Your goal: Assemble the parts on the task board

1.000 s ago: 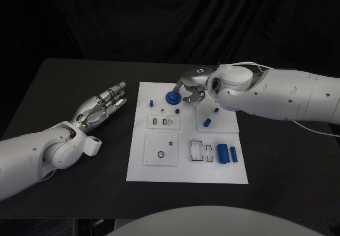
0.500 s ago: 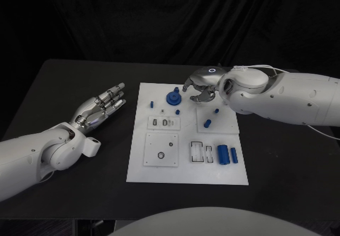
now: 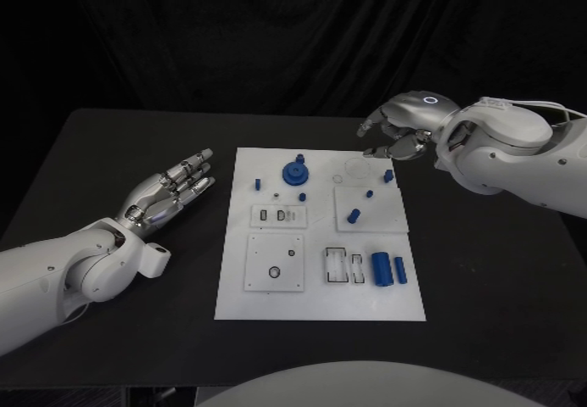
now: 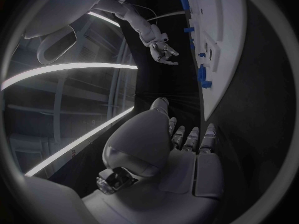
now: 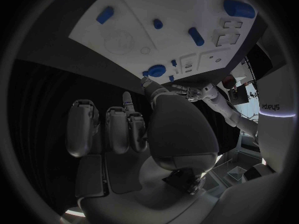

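The white task board [image 3: 321, 292] lies in the middle of the table. A blue round part [image 3: 295, 172] stands near its far edge, with small blue pegs [image 3: 354, 215] around it and two blue cylinders [image 3: 382, 267] near the front right. My right hand [image 3: 398, 131] hovers over the board's far right corner, its fingers loosely curved and holding nothing. The right wrist view looks down past that hand [image 5: 137, 129] at the board [image 5: 124, 25] and the round part [image 5: 157, 70]. My left hand [image 3: 171, 188] hovers open above the table, left of the board, also empty.
White inset plates with slots [image 3: 280, 214] and a hole [image 3: 276, 272] sit on the board's left half. A faint round outline [image 3: 357, 170] marks the board near the right hand. Bare black table [image 3: 489, 280] surrounds the board.
My right hand has drawn back from the blue round part, rising and moving right toward the board's far right corner. The round part stays on the board. The left hand has not moved.
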`<action>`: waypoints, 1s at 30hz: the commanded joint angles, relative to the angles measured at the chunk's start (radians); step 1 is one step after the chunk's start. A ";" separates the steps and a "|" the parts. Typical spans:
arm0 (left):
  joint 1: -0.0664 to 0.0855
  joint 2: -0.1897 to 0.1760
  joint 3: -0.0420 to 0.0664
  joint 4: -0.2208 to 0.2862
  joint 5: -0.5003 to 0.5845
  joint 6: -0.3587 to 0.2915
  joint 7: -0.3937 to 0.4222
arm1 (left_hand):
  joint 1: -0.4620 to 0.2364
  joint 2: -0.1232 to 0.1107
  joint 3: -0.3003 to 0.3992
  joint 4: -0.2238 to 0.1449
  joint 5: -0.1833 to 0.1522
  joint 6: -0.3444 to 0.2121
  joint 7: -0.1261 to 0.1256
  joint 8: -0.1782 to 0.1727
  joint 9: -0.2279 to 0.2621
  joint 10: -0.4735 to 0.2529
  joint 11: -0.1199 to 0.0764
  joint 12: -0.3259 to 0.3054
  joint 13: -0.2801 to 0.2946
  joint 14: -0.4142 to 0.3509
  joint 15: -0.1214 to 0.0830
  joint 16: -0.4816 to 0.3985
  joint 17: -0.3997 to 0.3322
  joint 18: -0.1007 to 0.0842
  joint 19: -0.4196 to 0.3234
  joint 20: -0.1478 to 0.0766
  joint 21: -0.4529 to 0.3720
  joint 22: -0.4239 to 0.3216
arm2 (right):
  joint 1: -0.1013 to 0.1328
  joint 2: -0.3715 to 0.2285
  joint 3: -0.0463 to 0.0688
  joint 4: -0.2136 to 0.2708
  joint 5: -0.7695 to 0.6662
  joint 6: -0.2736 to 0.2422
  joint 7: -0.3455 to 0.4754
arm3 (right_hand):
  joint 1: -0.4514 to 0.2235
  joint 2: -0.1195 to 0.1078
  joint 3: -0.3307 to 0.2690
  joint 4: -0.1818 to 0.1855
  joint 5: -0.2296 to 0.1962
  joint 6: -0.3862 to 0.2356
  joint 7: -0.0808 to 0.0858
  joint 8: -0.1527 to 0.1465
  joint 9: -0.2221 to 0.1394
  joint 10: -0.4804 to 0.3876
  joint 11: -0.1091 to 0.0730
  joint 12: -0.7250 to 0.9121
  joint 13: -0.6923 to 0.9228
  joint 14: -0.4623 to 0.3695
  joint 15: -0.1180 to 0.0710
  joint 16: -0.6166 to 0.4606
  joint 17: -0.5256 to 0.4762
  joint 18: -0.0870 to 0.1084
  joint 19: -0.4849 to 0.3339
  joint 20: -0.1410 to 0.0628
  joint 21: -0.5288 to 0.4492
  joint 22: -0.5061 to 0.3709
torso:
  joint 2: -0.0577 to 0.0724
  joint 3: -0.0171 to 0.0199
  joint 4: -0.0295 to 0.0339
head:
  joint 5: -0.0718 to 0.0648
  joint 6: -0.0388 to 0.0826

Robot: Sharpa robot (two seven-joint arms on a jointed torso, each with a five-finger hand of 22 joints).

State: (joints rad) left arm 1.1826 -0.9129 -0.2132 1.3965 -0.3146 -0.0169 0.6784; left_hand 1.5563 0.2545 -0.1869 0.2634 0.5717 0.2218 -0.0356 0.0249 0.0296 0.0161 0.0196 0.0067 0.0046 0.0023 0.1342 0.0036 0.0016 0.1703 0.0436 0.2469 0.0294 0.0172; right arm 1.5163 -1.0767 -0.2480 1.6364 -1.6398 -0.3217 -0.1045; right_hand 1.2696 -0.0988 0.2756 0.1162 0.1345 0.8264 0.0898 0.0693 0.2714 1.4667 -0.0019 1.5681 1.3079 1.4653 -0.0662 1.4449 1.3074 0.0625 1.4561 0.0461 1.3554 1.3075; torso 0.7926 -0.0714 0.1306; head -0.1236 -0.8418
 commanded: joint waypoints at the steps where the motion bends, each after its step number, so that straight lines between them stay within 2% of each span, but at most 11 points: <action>1: 0.000 0.001 0.001 0.003 0.000 -0.001 0.112 | 0.009 -0.003 0.008 0.001 0.005 0.005 0.001 0.006 0.001 0.005 0.000 -0.001 0.001 0.002 0.006 -0.002 0.000 0.011 0.000 0.004 0.004 0.001 | -0.018 -0.027 -0.001 0.004 0.019 -0.033 0.014 | -0.008 0.000 -0.017 0.011 -0.020 -0.012 0.000 -0.005 -0.006 0.104 -0.002 0.003 0.263 0.075 -0.001 0.006 0.144 -0.008 0.008 -0.002 0.004 0.134 | 0.001 0.0011 -0.0015 | -0.006 0.000; 3: 0.000 0.002 0.001 0.002 0.000 -0.001 0.112 | 0.009 -0.003 0.008 0.001 0.005 0.005 0.001 0.006 0.001 0.005 0.000 -0.001 0.001 0.002 0.006 -0.002 0.000 0.011 0.000 0.004 0.004 0.001 | -0.030 -0.042 -0.001 -0.003 0.022 -0.051 0.022 | -0.006 0.000 -0.024 0.018 -0.031 -0.015 -0.001 -0.005 -0.009 0.104 -0.002 0.003 0.263 0.075 -0.001 0.005 0.144 -0.008 0.008 -0.003 0.004 0.135 | 0.000 0.0006 -0.0015 | -0.012 -0.001; 8: 0.000 0.002 0.001 0.002 0.000 0.001 0.108 | 0.009 -0.003 0.009 0.001 0.006 0.005 0.002 0.006 0.001 0.005 0.000 -0.001 0.001 0.002 0.006 -0.002 0.000 0.011 0.001 0.004 0.004 0.002 | -0.060 -0.067 -0.002 -0.024 0.026 -0.062 0.027 | -0.002 -0.003 -0.038 0.032 -0.041 -0.029 -0.003 -0.008 -0.018 0.104 -0.004 0.003 0.263 0.075 -0.002 0.004 0.144 -0.008 0.009 -0.003 0.006 0.138 | -0.003 -0.0029 0.0045 | -0.021 -0.002; 13: 0.000 0.003 0.001 -0.001 0.000 0.002 0.104 | 0.009 -0.003 0.010 0.000 0.007 0.002 0.003 0.005 0.001 0.003 0.001 -0.001 0.001 0.002 0.007 -0.002 0.000 0.011 0.000 0.004 0.003 0.001 | -0.077 -0.078 -0.002 -0.045 0.027 -0.050 0.021 | 0.007 -0.004 -0.049 0.046 -0.045 -0.048 -0.004 -0.008 -0.030 0.104 -0.005 0.003 0.263 0.073 -0.003 -0.003 0.137 -0.008 0.008 -0.004 0.003 0.137 | 0.001 0.0014 0.0006 | -0.020 -0.003; 15: 0.000 0.002 0.001 -0.002 0.000 0.002 0.102 | 0.009 -0.003 0.010 0.000 0.007 0.002 0.003 0.005 0.001 0.003 0.001 -0.001 0.001 0.002 0.007 -0.002 0.000 0.011 0.000 0.004 0.003 0.001 | -0.082 -0.081 -0.002 -0.051 0.027 -0.043 0.019 | 0.009 -0.005 -0.052 0.049 -0.046 -0.051 -0.004 -0.008 -0.032 0.104 -0.005 0.003 0.263 0.072 -0.003 -0.006 0.135 -0.007 0.007 -0.004 0.001 0.137 | 0.001 0.0014 0.0011 | -0.020 -0.004; 22: 0.000 0.004 0.001 -0.003 0.000 0.004 0.098 | 0.010 -0.003 0.011 0.000 0.007 -0.002 0.003 0.004 0.000 0.002 0.004 -0.002 0.001 0.001 0.007 -0.002 0.000 0.010 -0.001 0.005 0.003 0.001 | -0.096 -0.084 -0.002 -0.062 0.028 -0.036 0.015 | 0.015 -0.009 -0.062 0.062 -0.052 -0.048 -0.006 -0.002 -0.038 0.104 -0.006 0.003 0.263 0.071 -0.004 -0.012 0.130 -0.007 0.005 -0.005 -0.003 0.136 | 0.002 0.0012 0.0089 | -0.030 -0.005; 30: -0.001 0.005 0.001 -0.002 0.000 0.006 0.095 | 0.010 -0.003 0.011 0.000 0.007 -0.002 0.003 0.004 0.000 0.002 0.004 -0.002 0.001 0.001 0.007 -0.002 0.000 0.010 -0.001 0.005 0.003 0.001 | -0.105 -0.079 -0.002 -0.073 0.028 -0.010 0.001 | 0.028 -0.011 -0.068 0.068 -0.052 -0.033 -0.006 0.003 -0.039 0.104 -0.006 0.003 0.263 0.068 -0.004 -0.022 0.121 -0.006 0.004 -0.005 -0.007 0.135 | 0.004 0.0019 0.0070 | -0.029 -0.004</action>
State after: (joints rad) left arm 1.1825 -0.9099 -0.2132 1.3925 -0.3147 -0.0168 0.6784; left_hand 1.5563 0.2545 -0.1814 0.2635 0.5758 0.2217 -0.0356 0.0249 0.0293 0.0160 0.0196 0.0067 0.0045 0.0022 0.1341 0.0036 0.0023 0.1703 0.0435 0.2468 0.0293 0.0170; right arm 1.4143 -1.1560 -0.2506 1.5652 -1.6114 -0.3465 -0.0887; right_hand 1.2866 -0.1142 0.2110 0.1807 0.0842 0.7854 0.0833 0.0677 0.2340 1.4667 -0.0019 1.5681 1.3076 1.4653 -0.0662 1.4277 1.3074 0.0625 1.4600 0.0428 1.3537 1.3074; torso 0.7957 -0.0697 0.1379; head -0.1528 -0.8464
